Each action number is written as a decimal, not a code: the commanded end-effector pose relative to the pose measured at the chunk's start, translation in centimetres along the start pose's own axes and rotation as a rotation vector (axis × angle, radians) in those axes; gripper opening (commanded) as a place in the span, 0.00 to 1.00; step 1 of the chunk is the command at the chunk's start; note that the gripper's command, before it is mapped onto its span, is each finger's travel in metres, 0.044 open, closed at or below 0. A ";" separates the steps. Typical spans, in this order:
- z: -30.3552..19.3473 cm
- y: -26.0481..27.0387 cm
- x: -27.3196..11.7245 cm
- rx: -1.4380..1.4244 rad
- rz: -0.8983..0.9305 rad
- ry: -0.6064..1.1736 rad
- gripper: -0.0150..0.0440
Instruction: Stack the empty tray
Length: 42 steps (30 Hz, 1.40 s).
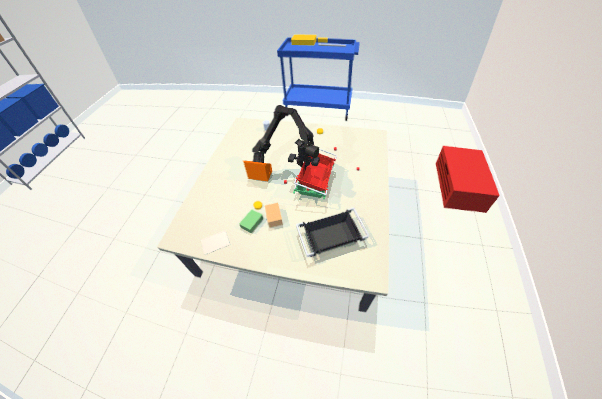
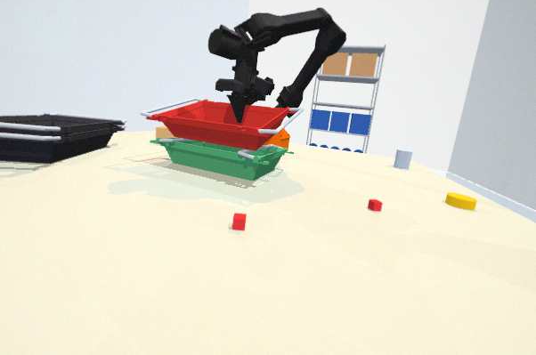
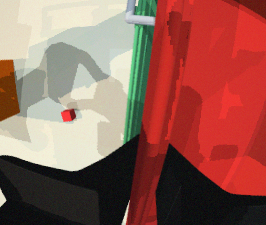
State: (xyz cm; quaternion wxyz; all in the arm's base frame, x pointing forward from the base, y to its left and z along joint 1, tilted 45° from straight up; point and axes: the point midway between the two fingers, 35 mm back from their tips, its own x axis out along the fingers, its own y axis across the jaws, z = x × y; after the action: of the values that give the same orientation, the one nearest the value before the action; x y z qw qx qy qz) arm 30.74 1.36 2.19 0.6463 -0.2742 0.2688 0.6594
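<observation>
Pale tabletop (image 1: 220,217) (image 2: 267,291) is spreading across mid-frame, and the gripper (image 1: 303,159) (image 2: 239,119) (image 3: 149,141) is pinching the red tray's (image 1: 314,178) (image 2: 214,130) (image 3: 155,99) wall, fingers nearly closed, directly above the green tray (image 1: 312,193) (image 2: 218,162) (image 3: 137,89)!

Top view high, steep; exterior low, tabletop-near (wrist closest).

Black six-joint metal-look arm (image 1: 286,110) (image 2: 327,26) rises from its base, bends at a high elbow, forearm reaching across, then wrist pitched down. Black two-finger parallel end effector (image 1: 306,159) (image 2: 239,119) (image 3: 149,141) points down above desk, tilted slightly in exterior view. Fingers nearly together, clamped with a narrow gap, tips either side of a thin wall.
</observation>
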 end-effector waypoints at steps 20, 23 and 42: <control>0.2 0.7 1.2 -0.001 0.019 0.001 0.25; 0.2 0.7 1.2 -0.001 0.019 0.001 0.25; 0.2 0.7 1.2 -0.001 0.019 0.001 0.25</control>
State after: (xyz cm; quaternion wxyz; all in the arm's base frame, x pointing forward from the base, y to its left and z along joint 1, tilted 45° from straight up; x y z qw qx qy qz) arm 30.36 1.87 1.64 0.6464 -0.2741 0.2686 0.6595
